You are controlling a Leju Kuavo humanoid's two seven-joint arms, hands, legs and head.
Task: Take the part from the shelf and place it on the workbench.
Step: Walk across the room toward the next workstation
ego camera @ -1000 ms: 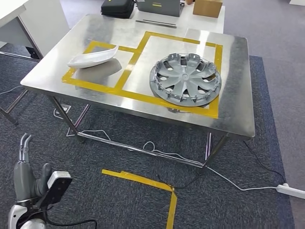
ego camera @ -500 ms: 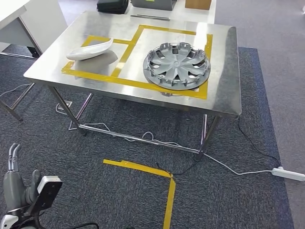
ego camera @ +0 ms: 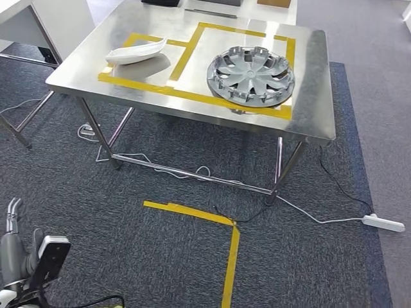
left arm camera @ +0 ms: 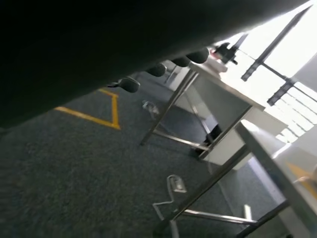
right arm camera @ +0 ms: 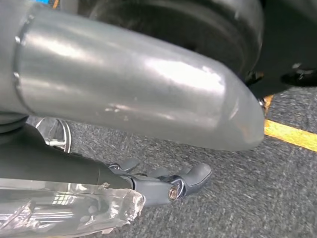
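Nearest, at the lower left of the head view, the left hand (ego camera: 17, 253) hangs low beside the body over the dark grey carpet (ego camera: 145, 256), its fingers (ego camera: 12, 212) held straight and apart with nothing in them. In the right wrist view the right hand (right arm camera: 164, 183) hangs over the same carpet, its dark fingers extended and loosely apart; a piece of clear crinkled plastic film (right arm camera: 67, 210) lies along its lower side, and whether the hand grips it cannot be told. On the carpet ahead, an L-shaped strip of yellow floor tape (ego camera: 213, 237) lies in front of the workbench, with white and black cables (ego camera: 300, 215) trailing to a white power strip (ego camera: 383, 222) on the right. Beyond stands the shiny stainless-steel workbench (ego camera: 314, 109), marked with yellow tape rectangles (ego camera: 189, 48). The round silver-grey plastic wheel cover (ego camera: 250, 75) rests flat inside the right rectangle; a curved white plastic trim part (ego camera: 135, 51) lies in the left one
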